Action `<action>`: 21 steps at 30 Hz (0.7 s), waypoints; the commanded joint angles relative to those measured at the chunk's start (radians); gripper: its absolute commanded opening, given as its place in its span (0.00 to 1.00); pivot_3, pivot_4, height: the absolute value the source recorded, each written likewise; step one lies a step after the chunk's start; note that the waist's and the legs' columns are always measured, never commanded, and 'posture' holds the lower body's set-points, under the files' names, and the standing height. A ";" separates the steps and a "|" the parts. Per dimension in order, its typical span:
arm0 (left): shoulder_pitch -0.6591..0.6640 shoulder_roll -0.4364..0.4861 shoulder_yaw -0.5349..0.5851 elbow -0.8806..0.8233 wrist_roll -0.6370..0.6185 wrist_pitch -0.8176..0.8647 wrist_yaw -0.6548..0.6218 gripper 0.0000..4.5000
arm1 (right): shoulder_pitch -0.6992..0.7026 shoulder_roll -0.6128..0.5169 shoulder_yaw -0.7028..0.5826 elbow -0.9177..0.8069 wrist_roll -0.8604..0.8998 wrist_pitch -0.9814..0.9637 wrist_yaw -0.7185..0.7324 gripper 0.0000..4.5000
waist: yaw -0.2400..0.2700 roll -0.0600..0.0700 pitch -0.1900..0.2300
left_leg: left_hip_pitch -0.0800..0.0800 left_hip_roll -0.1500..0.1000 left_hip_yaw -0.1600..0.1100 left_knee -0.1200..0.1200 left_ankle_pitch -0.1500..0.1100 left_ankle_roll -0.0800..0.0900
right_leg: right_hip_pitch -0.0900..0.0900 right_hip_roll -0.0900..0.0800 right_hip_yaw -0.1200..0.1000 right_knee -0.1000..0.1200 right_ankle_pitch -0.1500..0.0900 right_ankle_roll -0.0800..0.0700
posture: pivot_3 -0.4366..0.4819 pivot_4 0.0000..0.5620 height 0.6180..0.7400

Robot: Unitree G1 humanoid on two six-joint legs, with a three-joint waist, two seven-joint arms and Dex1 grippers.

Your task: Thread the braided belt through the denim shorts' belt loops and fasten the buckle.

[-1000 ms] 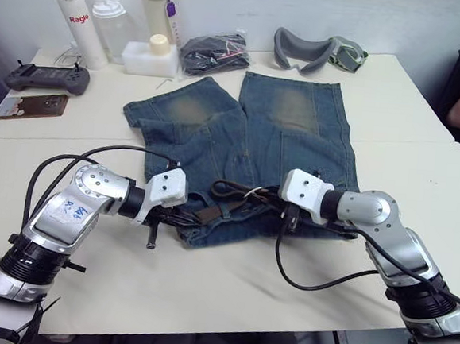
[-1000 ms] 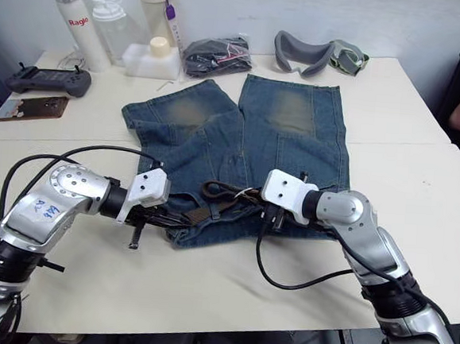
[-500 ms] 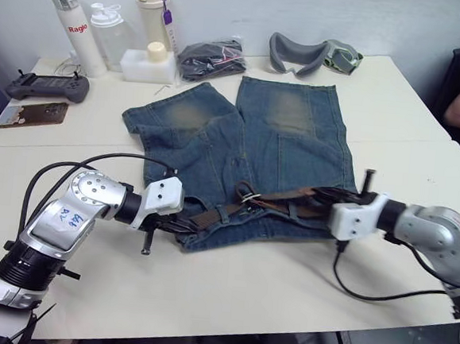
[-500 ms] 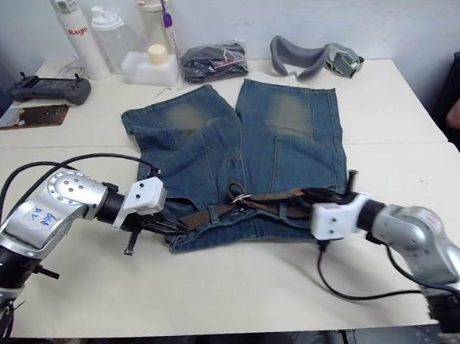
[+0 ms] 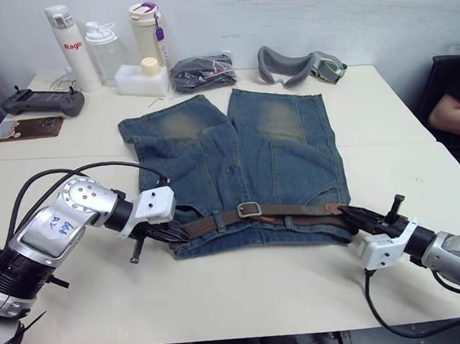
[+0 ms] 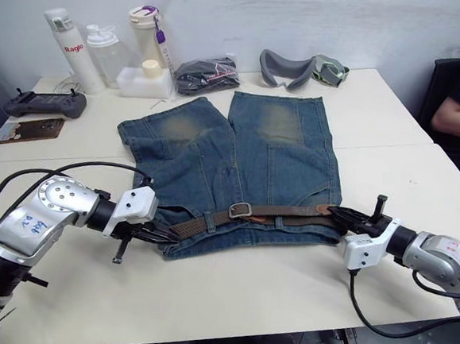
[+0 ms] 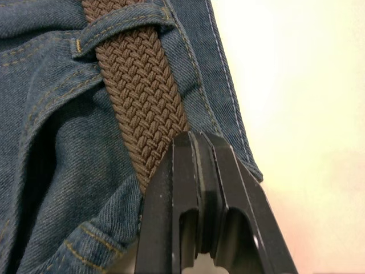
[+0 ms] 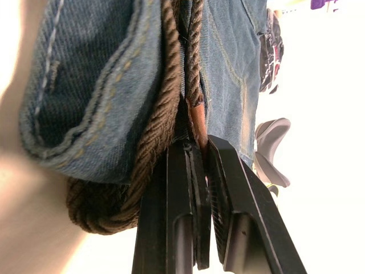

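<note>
Both hands are clamped on the braided belt [image 5: 279,212]: left hand [image 5: 179,230] at 7 o'clock of the denim shorts [image 5: 239,153], right hand [image 5: 352,217] at 3 o'clock.

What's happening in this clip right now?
A two-armed robot is fitting a braided belt onto denim shorts laid flat on a table. The belt lies along the waistband, with its silver buckle near the middle. The left gripper is shut on the belt at the left end of the waistband, just past a belt loop. The right gripper pinches the tan tip at the right edge.
</note>
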 commanded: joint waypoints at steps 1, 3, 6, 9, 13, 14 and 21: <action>0.082 0.066 -0.058 0.055 0.072 0.021 -0.027 0.02 | 0.001 -0.010 0.020 0.072 -0.087 0.006 -0.055 0.00 | 0.000 -0.001 -0.004 | 0.000 0.000 0.000 0.001 -0.001 0.000 | 0.000 0.000 0.000 0.001 -0.001 0.000 | 0.48 0.27 0.19; 0.093 0.078 -0.054 0.056 0.073 0.013 -0.029 0.02 | 0.000 -0.014 0.031 0.077 -0.117 0.009 -0.090 0.00 | 0.000 -0.002 -0.008 | 0.001 0.000 0.001 0.003 -0.003 0.000 | 0.000 0.000 0.000 0.005 -0.004 -0.001 | 0.48 0.27 0.19; 0.107 0.094 -0.053 0.062 0.083 -0.010 -0.025 0.02 | 0.006 -0.015 0.051 0.079 -0.144 0.020 -0.117 0.00 | 0.001 -0.005 -0.014 | 0.001 0.002 0.000 0.011 -0.010 -0.001 | 0.000 0.000 0.001 0.013 -0.008 0.001 | 0.48 0.27 0.19; 0.112 0.093 -0.044 0.063 0.069 -0.015 -0.023 0.02 | 0.016 0.006 0.048 0.021 -0.044 0.020 -0.079 0.00 | 0.001 -0.007 -0.017 | 0.001 0.002 0.000 0.012 -0.012 0.000 | 0.000 0.000 0.001 0.015 -0.012 -0.003 | 0.48 0.27 0.19; 0.093 0.067 -0.019 0.070 0.036 -0.038 -0.030 0.01 | 0.059 0.008 0.048 0.003 0.097 0.005 -0.010 0.09 | 0.001 -0.007 -0.017 | 0.000 0.004 0.000 0.013 -0.013 0.000 | 0.000 0.001 0.001 0.016 -0.013 -0.004 | 0.48 0.27 0.19; 0.083 0.064 -0.007 0.080 0.024 -0.042 -0.038 0.00 | 0.072 0.000 0.045 -0.003 0.121 -0.003 0.004 0.19 | 0.001 -0.007 -0.017 | 0.000 0.004 0.000 0.013 -0.013 0.000 | 0.000 0.001 0.001 0.016 -0.013 -0.004 | 0.48 0.27 0.19; -0.006 0.042 0.027 0.085 -0.030 0.018 -0.060 0.00 | 0.054 -0.035 -0.026 -0.059 0.222 0.043 0.069 0.89 | 0.000 -0.008 -0.015 | 0.000 0.006 0.000 0.013 -0.013 0.000 | 0.000 0.003 -0.001 0.017 -0.014 -0.005 | 0.48 0.27 0.19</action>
